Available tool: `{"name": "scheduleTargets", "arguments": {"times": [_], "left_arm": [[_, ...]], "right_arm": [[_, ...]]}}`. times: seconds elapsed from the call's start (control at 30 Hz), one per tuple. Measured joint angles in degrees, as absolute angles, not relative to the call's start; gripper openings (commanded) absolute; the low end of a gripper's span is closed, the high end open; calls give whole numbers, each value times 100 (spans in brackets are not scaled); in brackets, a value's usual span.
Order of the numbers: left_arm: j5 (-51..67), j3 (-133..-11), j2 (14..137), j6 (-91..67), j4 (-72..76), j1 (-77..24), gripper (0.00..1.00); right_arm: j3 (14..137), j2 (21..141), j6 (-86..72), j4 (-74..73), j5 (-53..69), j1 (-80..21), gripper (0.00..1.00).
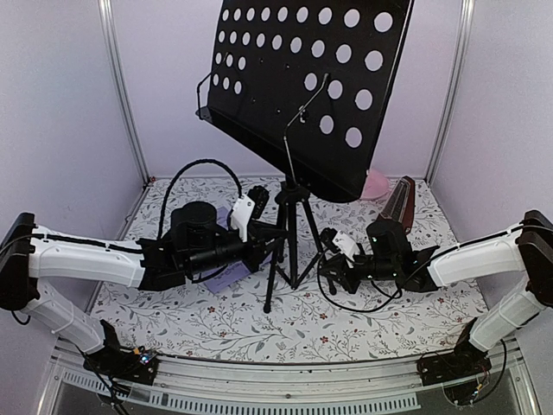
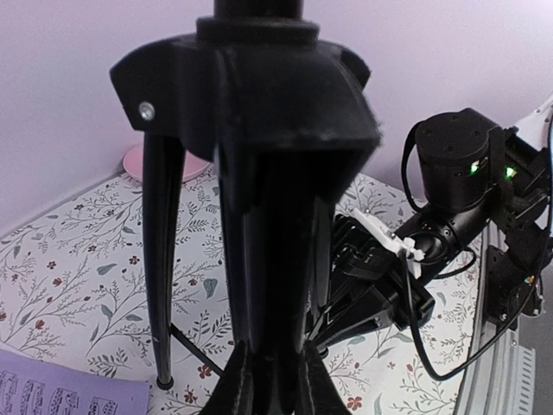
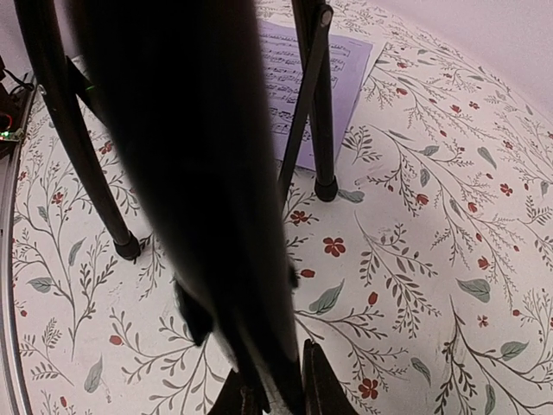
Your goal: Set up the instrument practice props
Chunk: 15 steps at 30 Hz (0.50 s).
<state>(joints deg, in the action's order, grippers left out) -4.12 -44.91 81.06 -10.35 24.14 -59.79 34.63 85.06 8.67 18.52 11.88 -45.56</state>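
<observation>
One music stand (image 1: 302, 78) on three legs (image 1: 274, 275). One sheet of music (image 1: 226, 278) shows; whether a second lies under it cannot be told. One metronome (image 1: 399, 206). One pink plate (image 1: 378, 184). Two pincers: left pincer (image 1: 278, 235), right pincer (image 1: 327, 264). One counter (image 1: 216, 328).

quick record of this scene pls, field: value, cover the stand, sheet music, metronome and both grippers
stand: upright on its tripod, mid table, no page on it
left gripper: shut on stand, below the leg hub
right gripper: shut on stand, low on the tripod
sheet music: flat on table, by the stand's feet
metronome: back right, next to plate
plate: back, partly hidden behind stand
</observation>
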Motion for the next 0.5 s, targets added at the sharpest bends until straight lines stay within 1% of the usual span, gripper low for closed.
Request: {"name": "scheduleTargets", "arguments": {"times": [0.07,0.1,0.3,0.37,0.5], "left_arm": [[-412,-4491,8106,-1026,2418,-5983,1],[-412,-4488,8110,-1015,2427,-5983,4],[-340,-4423,8143,-919,2486,-5983,35],[-298,-4189,8176,-873,2366,-5981,44],[-121,-3597,8213,-766,2252,-5900,60]], "right_arm": [[3463,8503,838,1839,1225,-4552,0],[3463,8503,829,1839,1243,-4545,0],[3452,8503,797,1828,1441,-4497,0],[3444,8503,735,1844,1498,-4414,0],[3435,8503,489,1885,1601,-4254,0]]}}
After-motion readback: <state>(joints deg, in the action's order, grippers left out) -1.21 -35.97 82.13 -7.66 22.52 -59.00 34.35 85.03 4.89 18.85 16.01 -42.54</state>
